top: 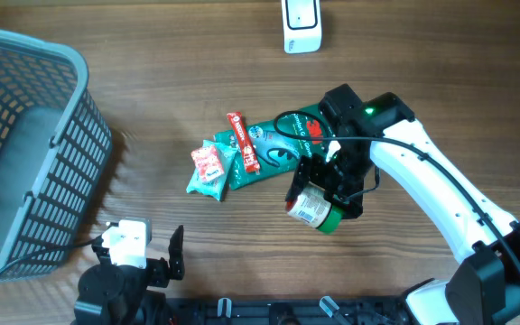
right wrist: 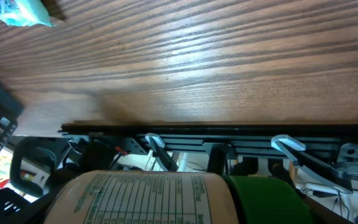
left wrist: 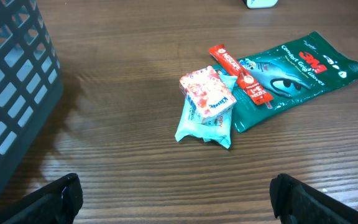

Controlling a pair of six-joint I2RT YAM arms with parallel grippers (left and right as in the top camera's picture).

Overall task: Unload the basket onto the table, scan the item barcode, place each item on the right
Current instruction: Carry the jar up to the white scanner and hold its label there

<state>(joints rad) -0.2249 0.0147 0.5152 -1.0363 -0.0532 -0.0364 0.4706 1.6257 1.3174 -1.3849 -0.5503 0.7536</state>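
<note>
The right tool [top: 321, 197] is gripping a green-lidded jar [top: 312, 210] over the table [top: 152, 54], just beside the green pouch [top: 278, 146]. The left tool [left wrist: 179, 198] is gaping wide near the grey basket [top: 84, 171], with packets [top: 210, 167] lying outside it.

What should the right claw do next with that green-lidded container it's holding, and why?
Probably carry the green-lidded container toward the white scanner at the far edge, label facing it: the right claw already grips it, well short of the scanner.
</note>
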